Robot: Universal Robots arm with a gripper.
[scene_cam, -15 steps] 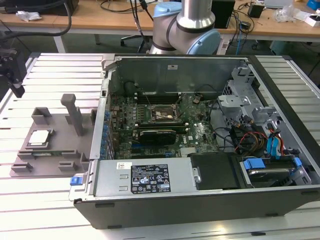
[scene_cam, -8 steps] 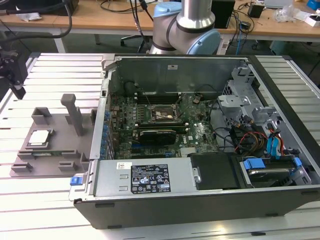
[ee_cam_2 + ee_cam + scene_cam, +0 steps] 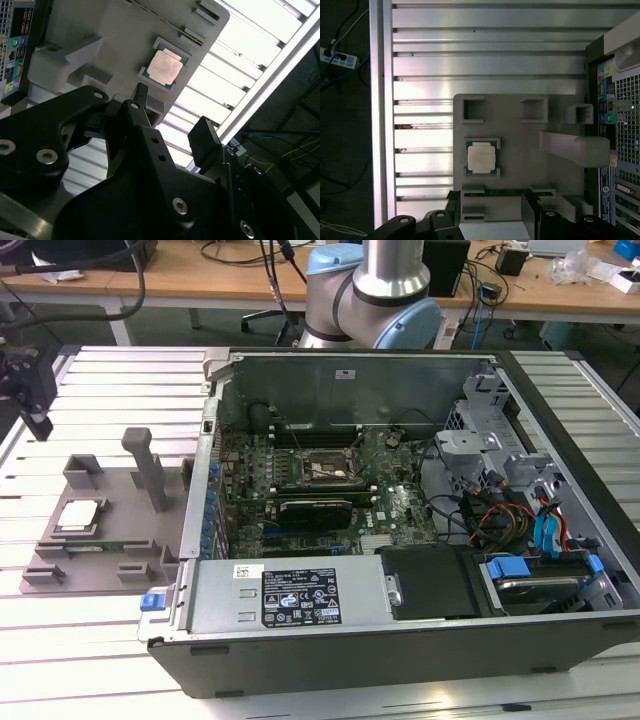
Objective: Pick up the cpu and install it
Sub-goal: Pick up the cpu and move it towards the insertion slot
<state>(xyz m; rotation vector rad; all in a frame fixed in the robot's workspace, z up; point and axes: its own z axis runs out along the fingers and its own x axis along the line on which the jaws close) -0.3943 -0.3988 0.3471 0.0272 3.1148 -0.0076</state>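
Observation:
The cpu [image 3: 78, 517], a small square chip with a silver-grey top, lies flat in a recess of the grey fixture tray [image 3: 110, 550] at the exterior view's left. Both wrist views look down on it: the cpu [image 3: 481, 157] sits on the tray [image 3: 520, 165], and the cpu [image 3: 165, 67] lies beyond the black fingers [image 3: 141, 100]. My gripper [image 3: 33, 400] hangs above the table behind the tray, well clear of the chip. The gripper [image 3: 172, 112] [image 3: 490, 200] is open with nothing between its fingers. The motherboard socket [image 3: 318, 468] lies inside the open computer case [image 3: 400, 620].
The tray carries an upright grey post [image 3: 148, 465] and raised blocks around the chip. The case's metal wall [image 3: 205, 490] stands right beside the tray. Cables, drive bays and a black cover [image 3: 430, 582] crowd the case's right side. The table is slatted aluminium [image 3: 110, 380].

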